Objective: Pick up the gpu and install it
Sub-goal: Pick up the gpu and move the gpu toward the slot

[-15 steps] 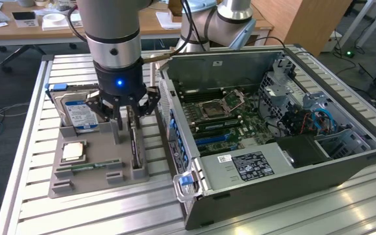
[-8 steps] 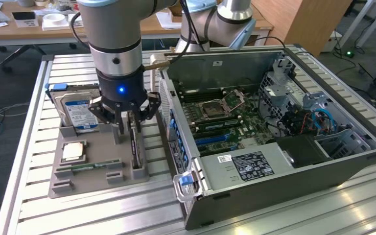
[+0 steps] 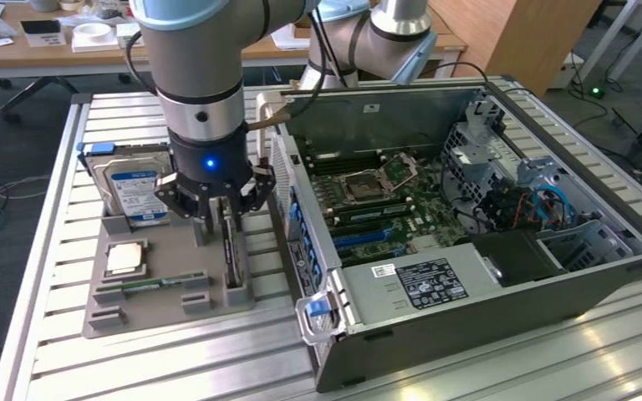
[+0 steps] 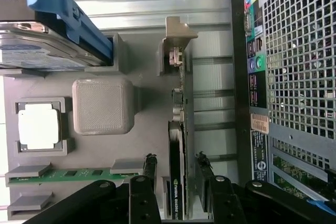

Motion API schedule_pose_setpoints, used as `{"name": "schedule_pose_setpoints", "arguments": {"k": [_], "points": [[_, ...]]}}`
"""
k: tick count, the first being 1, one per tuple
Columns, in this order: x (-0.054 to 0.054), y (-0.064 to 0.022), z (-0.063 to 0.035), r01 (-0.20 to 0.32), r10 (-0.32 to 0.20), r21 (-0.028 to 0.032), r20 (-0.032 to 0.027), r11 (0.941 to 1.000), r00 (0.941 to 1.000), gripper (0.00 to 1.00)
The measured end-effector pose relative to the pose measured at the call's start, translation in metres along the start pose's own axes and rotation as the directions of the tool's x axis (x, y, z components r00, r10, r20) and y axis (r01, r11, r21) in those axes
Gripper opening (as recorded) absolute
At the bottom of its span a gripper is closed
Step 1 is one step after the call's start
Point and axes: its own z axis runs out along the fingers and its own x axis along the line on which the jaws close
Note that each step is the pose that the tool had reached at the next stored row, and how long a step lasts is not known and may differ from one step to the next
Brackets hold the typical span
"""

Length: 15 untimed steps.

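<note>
As I judge it, you are at the pick-up step. The gpu (image 4: pixel 177 145) stands on its long edge in its slot of the gray tray (image 3: pixel 170 251), along the side of the tray that is nearest to the open computer case (image 3: pixel 488 322). It is not lifted and not installed. The tray itself lies on the slatted surface (image 3: pixel 98 359). The pincer (image 3: pixel 226 219) hangs low over this same side of the tray with its jaws apart. One of the fingers (image 4: pixel 150 167) is at each flat face of the card, near to it, but a thin gap shows on both sides, so nothing is clamped. In my opinion, the closing calls for both pads to meet the flat faces squarely and together, because the card is thin and a push from one side alone may tilt it in the slot. I also think a lift must go straight up from the tray. The far end of the card sits in an upright support (image 4: pixel 178 30) of the tray, and the wall of the case is just beside the tray, so a slanted pull may catch there.
</note>
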Motion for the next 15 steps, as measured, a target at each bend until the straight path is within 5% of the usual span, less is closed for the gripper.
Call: {"name": "schedule_pose_setpoints", "arguments": {"k": [15], "points": [[-0.002, 0.0015, 0.0237, 0.000, 0.000, -0.0002, 0.0002, 1.0000, 1.0000, 0.43]]}}
